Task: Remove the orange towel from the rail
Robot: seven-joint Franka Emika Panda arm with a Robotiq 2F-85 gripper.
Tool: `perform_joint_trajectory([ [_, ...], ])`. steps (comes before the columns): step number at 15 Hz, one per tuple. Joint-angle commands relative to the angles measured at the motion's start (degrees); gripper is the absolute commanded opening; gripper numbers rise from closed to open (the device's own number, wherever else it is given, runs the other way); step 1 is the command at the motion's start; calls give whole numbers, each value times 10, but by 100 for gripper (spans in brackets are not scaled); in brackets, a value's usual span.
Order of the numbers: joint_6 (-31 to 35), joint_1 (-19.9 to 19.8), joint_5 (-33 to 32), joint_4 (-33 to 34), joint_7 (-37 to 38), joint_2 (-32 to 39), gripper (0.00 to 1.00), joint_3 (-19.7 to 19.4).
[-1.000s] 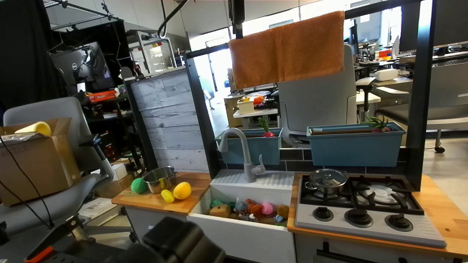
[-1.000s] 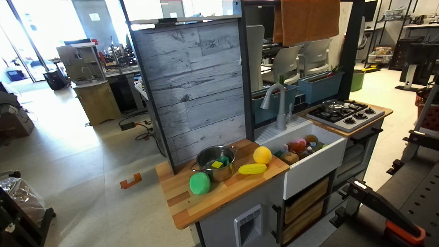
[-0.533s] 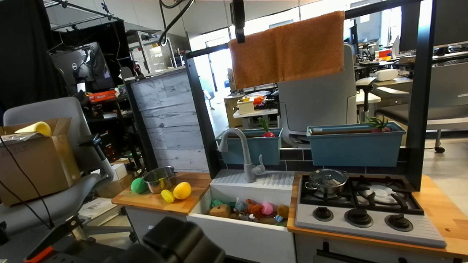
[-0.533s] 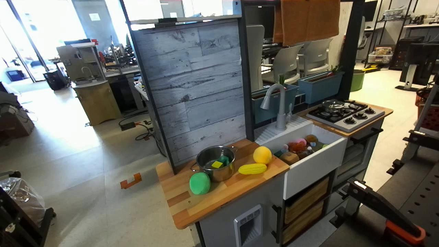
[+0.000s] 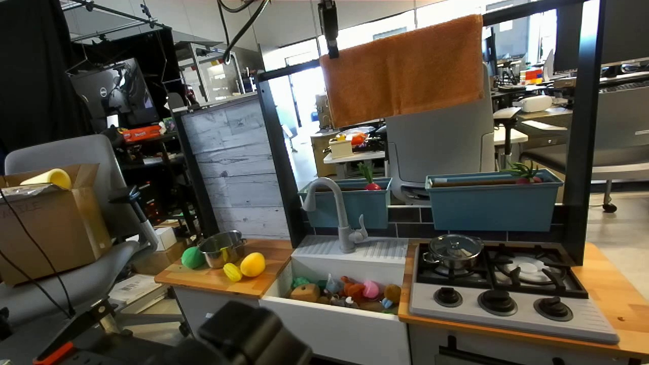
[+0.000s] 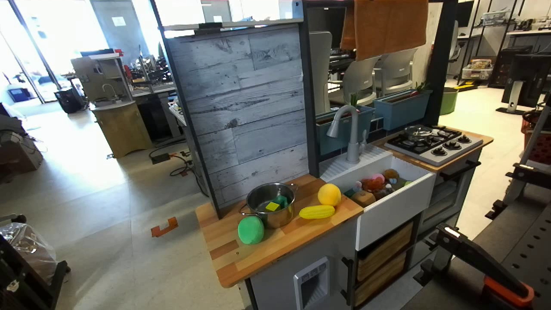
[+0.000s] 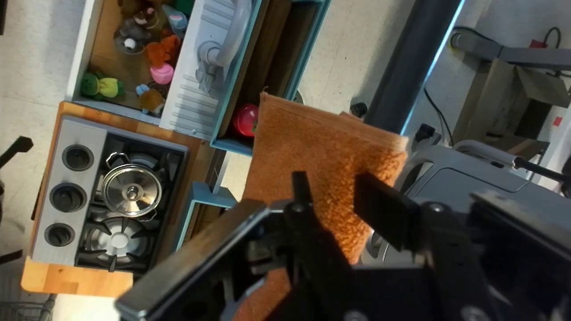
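Since half a second ago the orange towel [image 5: 405, 71] has shifted slightly toward the stove [image 5: 499, 281] in both exterior views; its front lower corner farthest from the stove hangs a touch lower, while in an exterior view its rear flap [image 6: 349, 34] pokes out a little farther away from the stove. Compared with a second ago, the gripper [image 5: 332, 52] sits slightly lower at the towel's upper corner farthest from the stove, and the black cable [image 5: 248, 23] on that side dips lower too.

Stove [image 5: 469, 299]: lidded pot [image 5: 454, 253] on top
Sink [image 5: 339, 324]: toys [image 5: 355, 290] inside
Counter [image 6: 241, 271]: open pot [image 6: 277, 219], green ball [image 6: 251, 230], corn [image 6: 317, 211], yellow ball [image 6: 329, 195]
Planter [image 5: 372, 209] behind faucet [image 5: 343, 215]: radish [image 5: 372, 186]
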Motion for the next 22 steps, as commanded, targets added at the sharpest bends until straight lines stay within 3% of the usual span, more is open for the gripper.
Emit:
perform_joint_trajectory([
  [1,2,1,-11,19,7,13,5,-6],
  [2,3,1,-13,19,7,13,0,-6],
  [9,0,-1,-14,18,-2,6,0,-1],
  [13,-43,0,-12,8,-74,-25,0,11],
  [20,-33,13,-17,8,-140,-65,0,5],
  [21,-31,15,-19,7,-143,-66,26,3],
  [22,-31,15,-19,6,-143,-67,28,3],
])
